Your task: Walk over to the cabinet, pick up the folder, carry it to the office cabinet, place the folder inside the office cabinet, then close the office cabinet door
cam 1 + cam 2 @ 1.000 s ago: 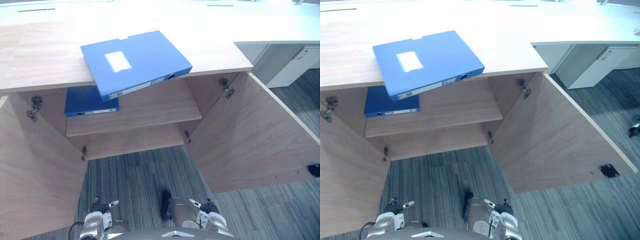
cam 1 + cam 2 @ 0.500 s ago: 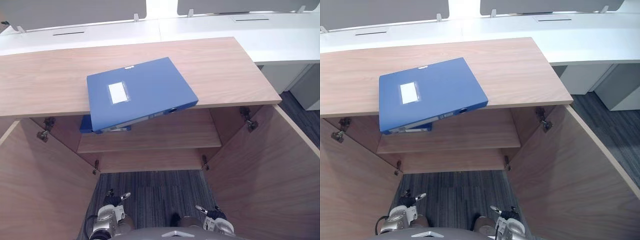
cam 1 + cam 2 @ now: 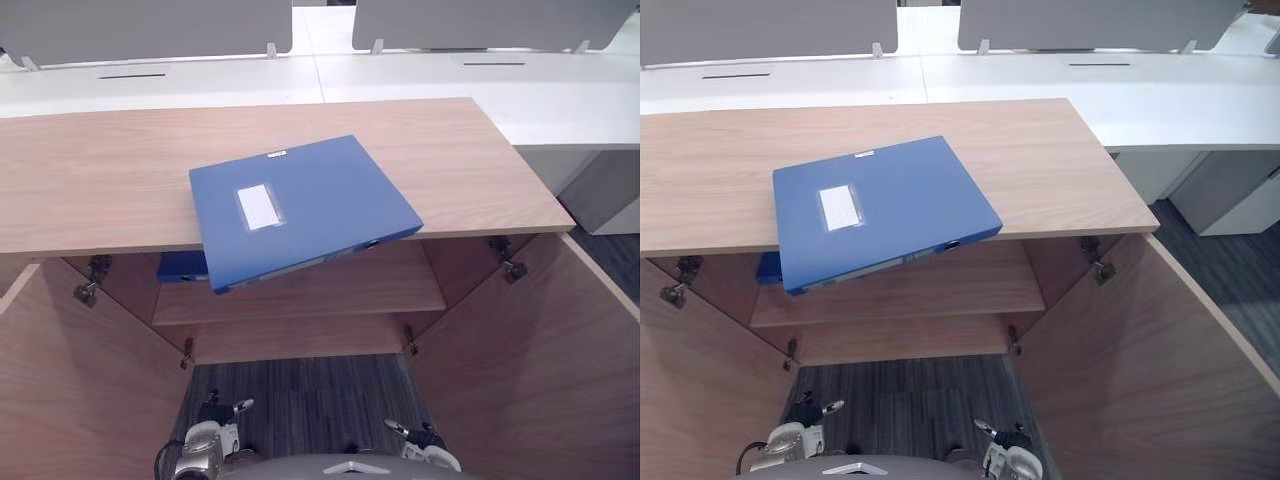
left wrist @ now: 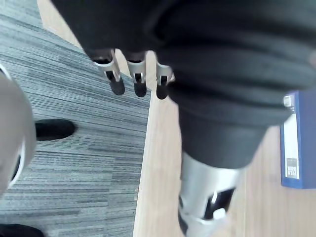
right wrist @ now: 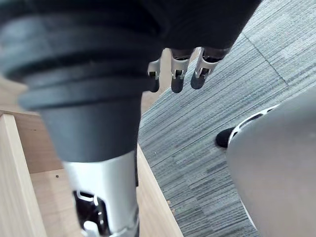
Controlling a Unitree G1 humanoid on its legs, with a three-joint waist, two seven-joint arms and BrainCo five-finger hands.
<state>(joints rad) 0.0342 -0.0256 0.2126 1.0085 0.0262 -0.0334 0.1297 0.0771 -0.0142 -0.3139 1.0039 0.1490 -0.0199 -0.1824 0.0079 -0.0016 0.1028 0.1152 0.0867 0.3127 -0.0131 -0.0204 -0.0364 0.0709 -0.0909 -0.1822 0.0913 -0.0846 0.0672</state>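
A blue folder (image 3: 305, 205) with a white label lies flat on the wooden cabinet top (image 3: 110, 170), one corner overhanging the front edge. A second blue folder (image 3: 183, 266) lies on the shelf (image 3: 330, 290) inside the cabinet, at its left, mostly hidden under the top. A blue folder's spine (image 4: 292, 148) shows in the left wrist view. Both hands hang low, well short of the cabinet and holding nothing: my left hand (image 3: 205, 440) and my right hand (image 3: 425, 452). Their fingers (image 4: 118, 81) (image 5: 175, 74) are straight and relaxed.
Both cabinet doors stand swung out towards me, the left door (image 3: 70, 390) and the right door (image 3: 540, 360), with grey carpet (image 3: 300, 400) between them. White desks (image 3: 400, 75) with grey screens (image 3: 150, 25) run behind the cabinet.
The whole picture has shifted, so the camera has moved: the cabinet now sits nearer and more squarely ahead. The folders lie as before and both hands still hang low.
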